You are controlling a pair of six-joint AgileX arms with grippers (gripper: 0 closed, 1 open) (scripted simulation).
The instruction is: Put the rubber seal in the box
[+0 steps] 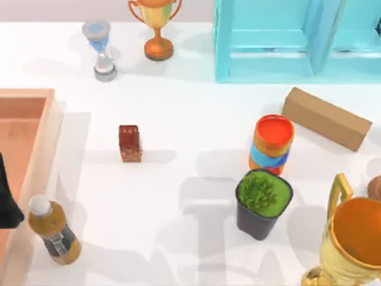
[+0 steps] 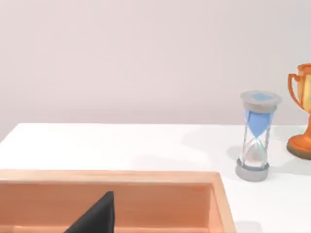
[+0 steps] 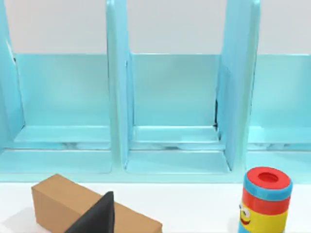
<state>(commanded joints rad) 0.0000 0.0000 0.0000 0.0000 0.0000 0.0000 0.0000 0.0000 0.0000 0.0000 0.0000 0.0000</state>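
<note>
The rubber seal (image 1: 130, 143) stands upright on the white surface (image 1: 178, 119), in the left half, a little above the middle, with free surface on every side. It is a small reddish-brown block with lighter speckles. The box (image 1: 41, 149) lies at the left edge of the surface, with thick light-wood walls and a salmon-brown floor. The seal is outside the box, to the right of its right wall and apart from it.

A dark part of the left arm (image 1: 7, 202) shows at the left edge, over the box. In the left wrist view one dark finger (image 2: 95, 218) points over the box floor; I cannot tell if the fingers are apart or together. In the right wrist view a dark finger (image 3: 95, 218) of the right arm is in front of the long tan block (image 3: 73, 204), and here also I cannot tell the state of the fingers.

A juice bottle (image 1: 53, 232) stands near the bottom left corner, just beside the box wall. An hourglass (image 1: 101, 50) and an orange trophy (image 1: 156, 27) stand near the far edge. The turquoise shelf unit (image 1: 286, 39) stands at the far right corner. The long tan block lies below it, toward the right edge. A striped can (image 1: 272, 143) with a red lid stands just above a potted plant (image 1: 262, 202). A golden trophy (image 1: 351, 244) is at the bottom right corner.
</note>
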